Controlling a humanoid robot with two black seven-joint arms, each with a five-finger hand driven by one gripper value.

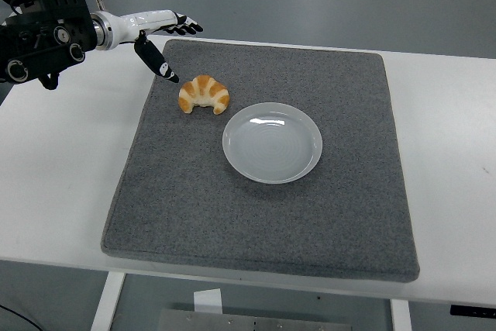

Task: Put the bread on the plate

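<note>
In the head view we are on the reach: our left hand [159, 32] hovers at upper left, fingers [159, 63] spread and empty, just beside the bread [204, 94], which lies on the grey mat [263, 215] left of the plate [272, 143]; next we must lower and close on it

Big grey felt mat [263, 215] covers most of the white table [54, 184], squared up with its near edge. Below the table's front edge there's a white leg frame [112, 300] showing.
</note>
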